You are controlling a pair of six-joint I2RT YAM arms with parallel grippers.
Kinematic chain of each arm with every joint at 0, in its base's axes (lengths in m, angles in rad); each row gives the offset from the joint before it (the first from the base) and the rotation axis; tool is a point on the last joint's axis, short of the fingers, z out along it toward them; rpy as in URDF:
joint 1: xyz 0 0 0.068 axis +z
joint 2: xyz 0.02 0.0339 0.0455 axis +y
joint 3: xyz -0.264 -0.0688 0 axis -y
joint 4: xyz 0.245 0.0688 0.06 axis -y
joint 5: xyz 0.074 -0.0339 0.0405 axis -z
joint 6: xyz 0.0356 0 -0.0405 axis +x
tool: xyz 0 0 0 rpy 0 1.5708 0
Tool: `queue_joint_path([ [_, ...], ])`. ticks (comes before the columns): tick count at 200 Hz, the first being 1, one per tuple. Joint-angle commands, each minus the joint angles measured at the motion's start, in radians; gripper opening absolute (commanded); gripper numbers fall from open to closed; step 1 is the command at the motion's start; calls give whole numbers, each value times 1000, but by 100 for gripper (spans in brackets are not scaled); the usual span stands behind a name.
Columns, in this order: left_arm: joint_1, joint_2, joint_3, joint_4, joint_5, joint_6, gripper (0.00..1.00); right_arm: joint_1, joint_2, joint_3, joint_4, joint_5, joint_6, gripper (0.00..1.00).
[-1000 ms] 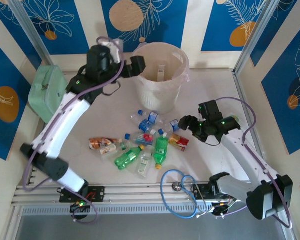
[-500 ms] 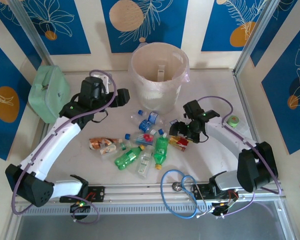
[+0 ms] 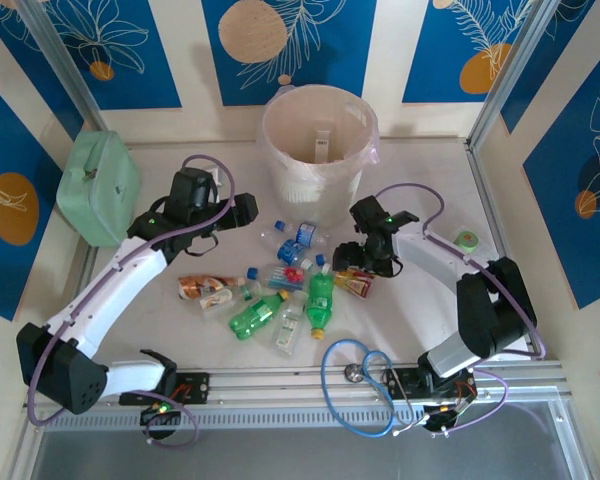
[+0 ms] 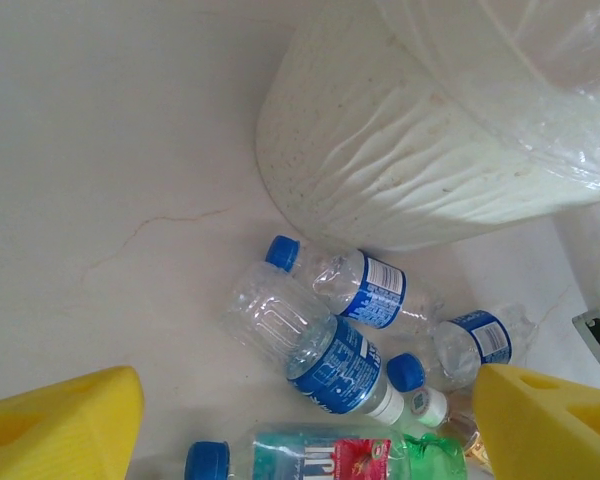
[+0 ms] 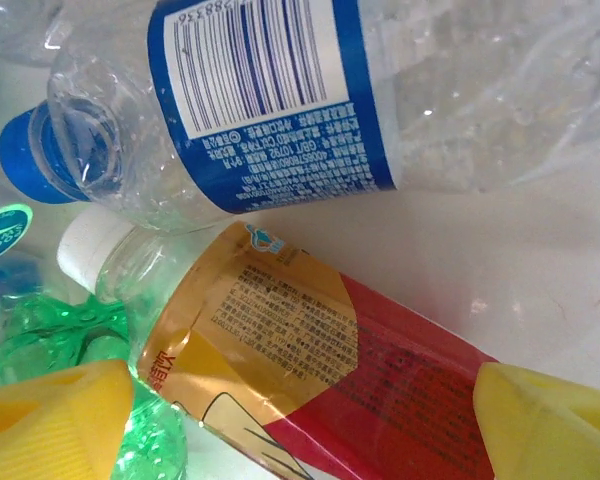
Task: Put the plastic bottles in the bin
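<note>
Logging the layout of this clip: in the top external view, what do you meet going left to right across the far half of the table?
The mint-green case → left gripper → bin → roll of green tape.

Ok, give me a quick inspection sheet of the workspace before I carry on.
Surface: white table, no spills seen.
Job's things: plastic bottles heaped mid-table, lying down; bin upright behind them, liner fitted.
Clutter: mint-green case far left; green tape roll right; stethoscope at near edge.
End effectors: left end effector open, empty, above clear bottles by the bin; right end effector open, straddling red-orange labelled bottle.
Cables: purple arm cables looped, clear of bottles.
Surroundings: blue leaf-print panels, aluminium frame.
</note>
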Motion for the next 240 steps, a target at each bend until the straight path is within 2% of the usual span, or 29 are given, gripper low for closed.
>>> queue_joint_path([
  [1,16,21,-2,8,46,-35,84,21,21,18,-2,3,-30,89],
  [36,27,32,-14,16,59,-45,84,45,51,12,-10,7,-27,86],
  [153,71,42,-77,32,96,-79,80,68,106,4,-58,-50,-35,86],
  [187,81,47,-88,35,96,-92,78,68,139,14,-65,-52,-32,83],
  [240,95,39,-133,44,92,-118,77,73,160,21,-74,-36,-24,71],
])
